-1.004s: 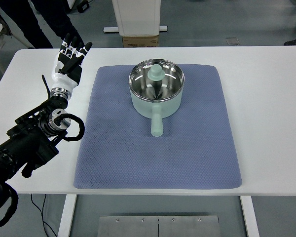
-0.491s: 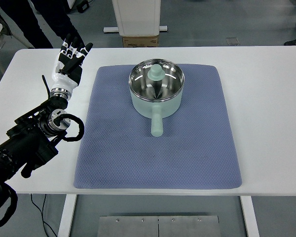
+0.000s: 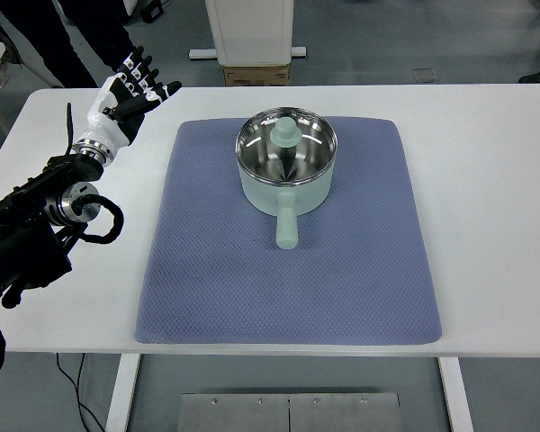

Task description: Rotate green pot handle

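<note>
- The left hand (image 3: 126, 90), fingers spread and empty, hovers far left of the pot (image 3: 285, 165).
- Approach step; next, reaching the near-pointing handle (image 3: 287, 225).

No readable text, labels, numbers, signs

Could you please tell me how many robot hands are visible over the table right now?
1. The left hand is over the table's far left corner, fingers spread, away from the green pot on the blue mat. The right hand is out of view.
</note>
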